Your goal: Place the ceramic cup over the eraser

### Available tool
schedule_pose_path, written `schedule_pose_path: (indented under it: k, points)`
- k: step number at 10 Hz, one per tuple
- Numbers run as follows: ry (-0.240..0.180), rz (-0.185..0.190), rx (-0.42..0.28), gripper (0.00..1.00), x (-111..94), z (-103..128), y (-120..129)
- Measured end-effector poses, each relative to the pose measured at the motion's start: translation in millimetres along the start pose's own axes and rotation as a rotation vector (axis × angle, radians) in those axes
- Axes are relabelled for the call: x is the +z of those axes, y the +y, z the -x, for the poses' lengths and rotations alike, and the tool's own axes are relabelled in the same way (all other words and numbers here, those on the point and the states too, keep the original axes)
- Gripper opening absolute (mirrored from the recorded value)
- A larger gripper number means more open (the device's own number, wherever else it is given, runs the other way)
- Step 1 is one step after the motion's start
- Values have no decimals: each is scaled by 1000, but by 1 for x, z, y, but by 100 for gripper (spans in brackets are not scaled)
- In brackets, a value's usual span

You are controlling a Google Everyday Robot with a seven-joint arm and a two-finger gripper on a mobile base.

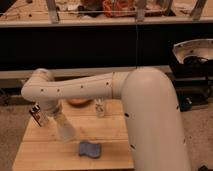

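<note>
The ceramic cup is pale and tapered, and it hangs tilted over the left part of the wooden table. My gripper at the end of the white arm reaches in from the right and is shut on the cup's upper part. The eraser, a small dark block with a white label and red marks, stands at the table's left edge. It is just left of the gripper and up-left of the cup, apart from it.
An orange-brown bowl and a clear glass bottle stand at the back of the table. A blue rounded pad lies near the front edge. The big white arm covers the table's right side. A dark counter runs behind.
</note>
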Motion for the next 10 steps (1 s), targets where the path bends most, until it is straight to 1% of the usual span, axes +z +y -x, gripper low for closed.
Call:
schedule_pose_path:
  k: [2, 3, 6, 7, 8, 10]
  points:
    - [-7, -23, 17, 80, -1, -4, 8]
    - [-5, -29, 14, 80, -1, -4, 11]
    - [11, -32, -10, 80, 5, 0, 17]
    - [11, -22, -13, 79, 13, -2, 16]
    - [12, -6, -21, 72, 24, -4, 14]
    - [6, 16, -20, 53, 36, -9, 14]
